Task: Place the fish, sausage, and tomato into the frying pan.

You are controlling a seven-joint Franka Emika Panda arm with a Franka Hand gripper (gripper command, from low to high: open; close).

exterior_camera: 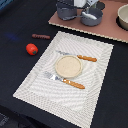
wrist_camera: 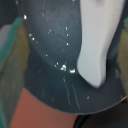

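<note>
Progress: fish (wrist_camera: 94, 45) apparently in frying pan (exterior_camera: 92, 17) at exterior view's 1 o'clock, white shape on grey pan floor in wrist view. Sausage (exterior_camera: 41, 36) and tomato (exterior_camera: 31, 48) untouched on desk (exterior_camera: 15, 20) at 9–10 o'clock, well apart from pan. Claw (exterior_camera: 90, 6) hangs over pan; opening, grip: cannot tell. Pot (exterior_camera: 66, 10) beside pan, contents unclear. Plate (exterior_camera: 68, 66) at centre bare.

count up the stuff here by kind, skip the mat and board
toy food: 3 (tomato, sausage, fish)
cutlery: 2 (knife, fork)
plate: 1
cookware: 3 (frying pan, pot, edge bowl, partly cut off)
total: 9
</note>
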